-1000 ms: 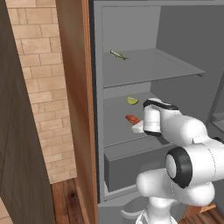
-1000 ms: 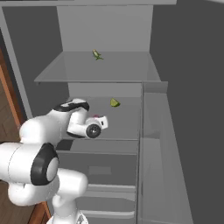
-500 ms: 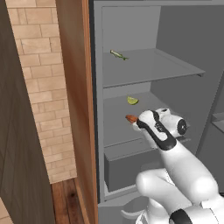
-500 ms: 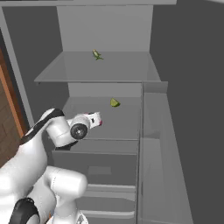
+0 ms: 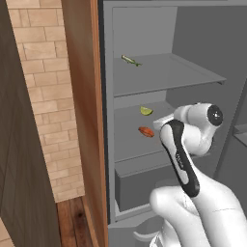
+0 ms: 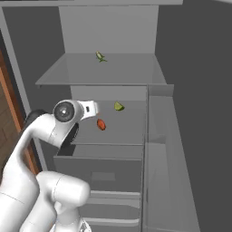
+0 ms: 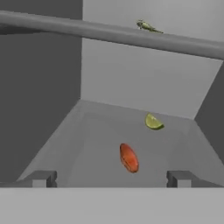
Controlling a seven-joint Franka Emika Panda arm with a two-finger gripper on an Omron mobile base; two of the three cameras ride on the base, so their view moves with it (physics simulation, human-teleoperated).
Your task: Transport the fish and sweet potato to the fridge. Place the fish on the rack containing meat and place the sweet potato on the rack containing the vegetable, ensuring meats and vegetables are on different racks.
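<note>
The sweet potato (image 5: 146,131) (image 6: 101,124) (image 7: 129,158) lies on the fridge's lower shelf (image 7: 96,144), a little in front of the yellow-green vegetable (image 5: 145,111) (image 6: 118,106) (image 7: 153,122). The thin olive-green meat (image 5: 129,60) (image 6: 100,56) (image 7: 147,26) rests on the higher rack (image 5: 164,75) (image 6: 113,72). My gripper (image 7: 111,179) is open and holds nothing. It hangs at the shelf's front edge, a short way back from the sweet potato and not touching it. The fish is out of view.
A box drawer (image 5: 140,183) (image 6: 104,170) sits under the lower shelf. A wooden cabinet side (image 5: 84,120) and a brick wall (image 5: 46,96) stand to the fridge's left. The open fridge door (image 6: 195,113) is on the right. My own arm (image 5: 181,154) crosses in front of the lower shelf.
My gripper has drawn back from the sweet potato, which stays where it was on the lower shelf. The arm's elbow has swung and folded nearer the base.
</note>
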